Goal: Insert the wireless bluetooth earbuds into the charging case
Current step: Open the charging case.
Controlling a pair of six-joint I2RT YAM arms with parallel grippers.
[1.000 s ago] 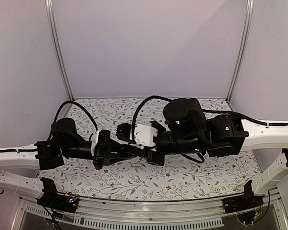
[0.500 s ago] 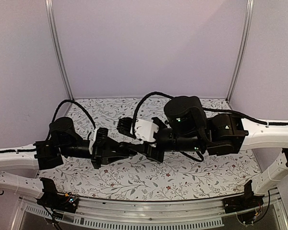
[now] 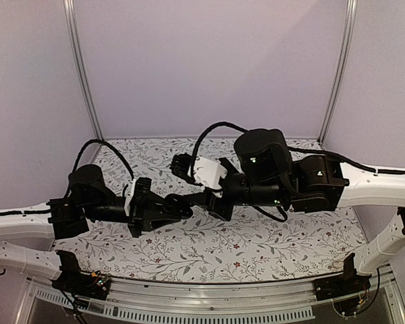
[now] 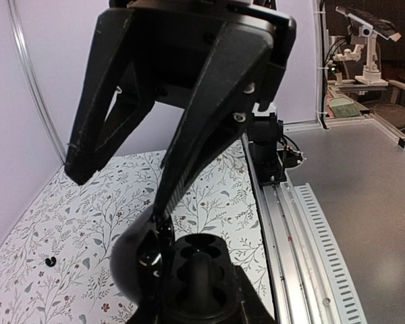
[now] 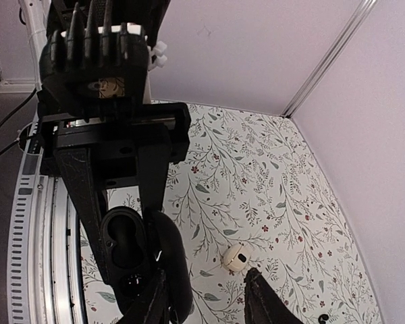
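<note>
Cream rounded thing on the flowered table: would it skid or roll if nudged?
Probably yes: the cream rounded thing looks smooth and curved, so it may roll or skid. It looks small beside the right hand, so likely light and easily knocked away.

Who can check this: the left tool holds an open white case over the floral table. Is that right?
Not quite. The case in the left tool is black, not white. The right wrist view shows it, open, over the floral table.
</note>
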